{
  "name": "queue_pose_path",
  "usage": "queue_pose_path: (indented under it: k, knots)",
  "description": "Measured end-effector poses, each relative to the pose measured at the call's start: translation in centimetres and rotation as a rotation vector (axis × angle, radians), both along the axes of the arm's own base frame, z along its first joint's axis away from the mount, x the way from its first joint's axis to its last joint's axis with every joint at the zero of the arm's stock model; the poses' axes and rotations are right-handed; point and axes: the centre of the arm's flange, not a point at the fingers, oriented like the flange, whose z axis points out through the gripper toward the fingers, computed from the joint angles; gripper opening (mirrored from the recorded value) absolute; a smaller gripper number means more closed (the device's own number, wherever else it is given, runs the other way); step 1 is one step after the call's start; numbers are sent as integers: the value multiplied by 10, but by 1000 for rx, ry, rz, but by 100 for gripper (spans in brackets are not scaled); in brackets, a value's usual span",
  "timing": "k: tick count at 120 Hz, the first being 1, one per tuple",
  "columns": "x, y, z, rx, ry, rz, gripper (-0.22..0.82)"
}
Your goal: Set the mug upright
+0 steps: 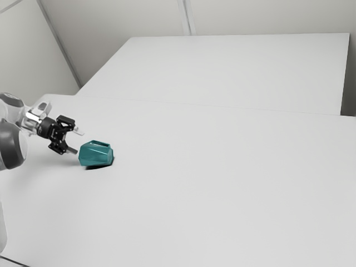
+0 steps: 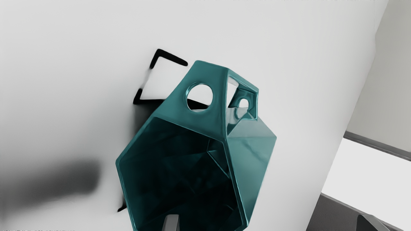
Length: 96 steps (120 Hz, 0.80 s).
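In the exterior view, the arm (image 1: 12, 146) is seen at the exterior view's left, with its black gripper (image 1: 78, 142) held low over the white worktop (image 1: 211, 194). The gripper is open: its two fingers are spread apart, and nothing is gripped between them. The teal mug (image 1: 95, 156) is laid on its side on the worktop, just beside the fingertips, toward the exterior view's right. The handle (image 1: 102, 143) is turned upward, and a dark shadow is cast along the mug's lower edge. Whether the mug is touched by the nearer fingertip cannot be told.

In the wrist view, the mug's open mouth is turned toward the gripper. The six-sided rim is seen tilted, and the interior (image 2: 179, 166) is deeply shaded, with angular facets faintly lit on its walls. One fingertip (image 2: 171, 223) is seen in front of the mouth; whether it is inside the mug cannot be told. The other, darker fingertip (image 2: 369, 223) is held well apart from it, outside the mug. The handle is pierced by round holes, through which parts of the worktop are seen. Beside the mug, dark shadows (image 2: 77, 176) are thrown on the worktop.
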Motion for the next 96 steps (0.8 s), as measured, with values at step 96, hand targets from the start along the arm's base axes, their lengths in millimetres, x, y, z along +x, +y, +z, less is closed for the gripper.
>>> queue_pose_path:
  k: [96]
  knots:
    - [22, -21, -14, -14, -38, -29, 60]
